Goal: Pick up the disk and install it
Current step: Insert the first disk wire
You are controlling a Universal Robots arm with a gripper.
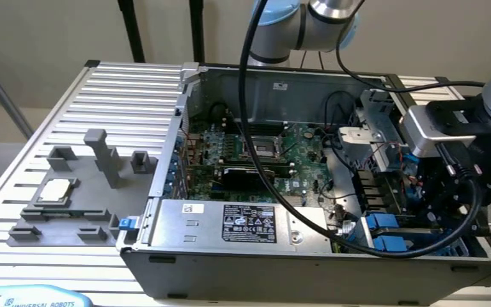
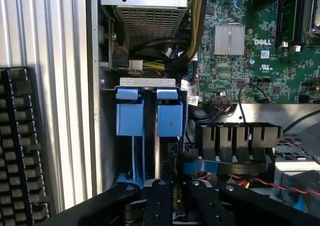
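Open computer case (image 1: 314, 272) on the slotted metal table (image 1: 126, 89), side panel off. Down in the case's front corner, on the exterior view's right: the gripper (image 2: 179, 198), reaching into the drive bay. Fingers (image 2: 159, 206) set narrowly, nearly together, closed on the near edge of the disk (image 2: 169, 118). Disk standing on edge in that bay, blue rails up against the bay's silver lip, just beside an empty blue holder (image 2: 130, 117) in the neighbouring slot. Further inside the case, past the bay: green motherboard (image 1: 263, 153) with a finned heatsink (image 2: 230, 38). Along the case's front wall in the exterior view: large silver box with a black label (image 1: 250, 224). Black cable (image 1: 254, 128) draped from the arm across the case interior. Outside the case, on the exterior view's left: grey fixture (image 1: 84, 220) on the table, carrying a small square silver chip (image 1: 55, 190). Beside the case's outer wall in the wrist view: black keyboard (image 2: 20, 146).
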